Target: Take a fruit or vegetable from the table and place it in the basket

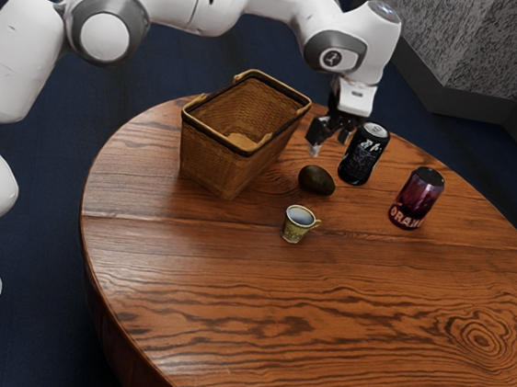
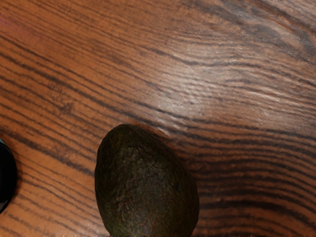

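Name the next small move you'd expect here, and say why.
Probably ease the gripper down around the avocado, with a slight centring correction. Its fingers are apart with nothing between them, it hangs above the tabletop, and the avocado lies close beneath. The black can stands nearby, so a small, careful descent seems wise.

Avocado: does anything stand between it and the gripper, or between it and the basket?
Nothing visible blocks the gripper from the avocado, or the avocado from the basket, though the basket's wall must be cleared. The teacup and black can stand beside those paths.
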`<state>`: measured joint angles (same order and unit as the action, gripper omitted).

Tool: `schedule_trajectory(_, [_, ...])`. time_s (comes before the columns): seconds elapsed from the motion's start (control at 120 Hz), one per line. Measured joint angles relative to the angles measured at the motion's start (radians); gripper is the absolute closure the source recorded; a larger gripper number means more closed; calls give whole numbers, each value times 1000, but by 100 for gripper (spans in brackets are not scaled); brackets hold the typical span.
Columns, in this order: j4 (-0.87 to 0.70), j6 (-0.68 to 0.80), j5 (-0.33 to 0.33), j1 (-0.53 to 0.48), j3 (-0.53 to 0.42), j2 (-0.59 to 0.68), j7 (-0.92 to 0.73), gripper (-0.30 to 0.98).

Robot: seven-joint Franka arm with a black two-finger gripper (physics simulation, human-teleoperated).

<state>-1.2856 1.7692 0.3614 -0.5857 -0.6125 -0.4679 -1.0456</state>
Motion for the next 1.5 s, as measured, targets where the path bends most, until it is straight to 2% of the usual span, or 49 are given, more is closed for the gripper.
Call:
schedule_trajectory(0.275, [-7, 4, -53, -14, 4, -28, 30, 0])
schedule_trajectory(0.767, [23, 25, -65, -16, 3, -115, 115, 0])
schedule_trajectory(1.008, [32, 31, -99, -30, 4, -150, 141, 0])
schedule_trajectory(1.5, [68, 34, -117, -31, 8, -226, 169, 0])
